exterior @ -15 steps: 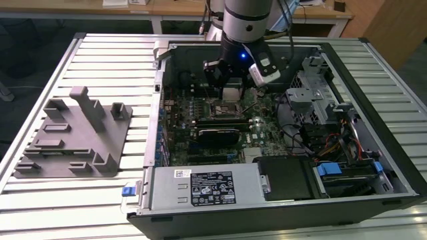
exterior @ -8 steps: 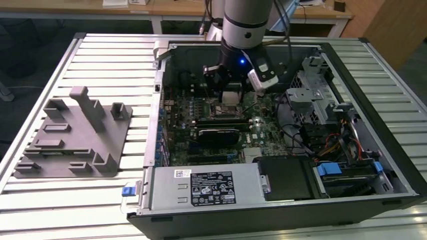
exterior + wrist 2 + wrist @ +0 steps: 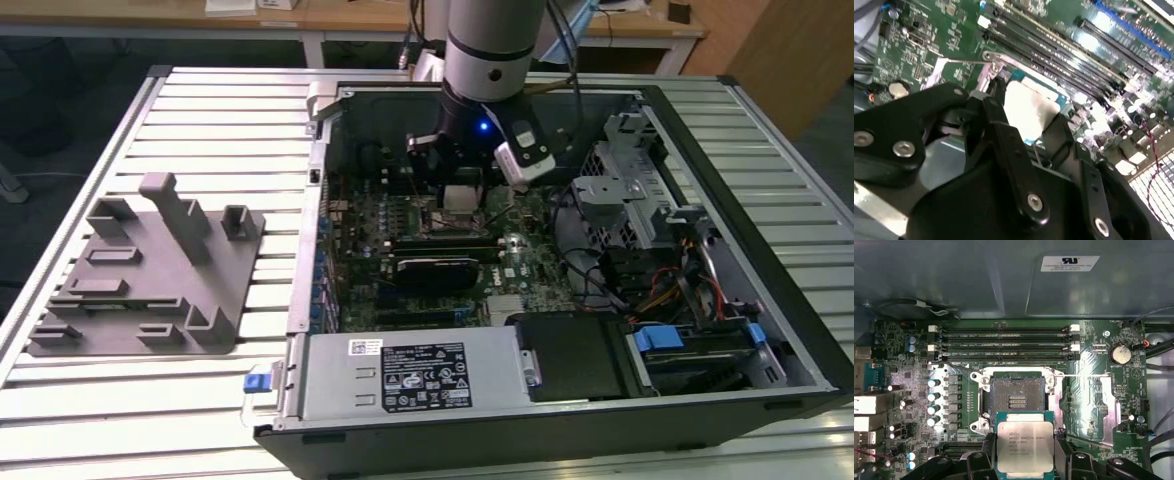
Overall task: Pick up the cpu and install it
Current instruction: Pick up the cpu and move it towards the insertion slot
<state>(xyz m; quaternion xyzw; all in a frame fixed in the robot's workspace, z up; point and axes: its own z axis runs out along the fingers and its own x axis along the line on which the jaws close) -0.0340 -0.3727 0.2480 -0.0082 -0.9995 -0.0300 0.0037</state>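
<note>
– Silvery-grey cpu [image 3: 1025, 450], gripped at two opposite edges by the gripper [image 3: 1025, 441], jaws closed onto it; held near the bare socket [image 3: 1018, 394], not yet seated.
– Judged essentials: cpu kept level, edges square to the socket, no tilt or sliding contact.

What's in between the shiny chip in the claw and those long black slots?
The empty socket, seen in the first wrist view. It sits on the board between the cpu and the slots.
</note>
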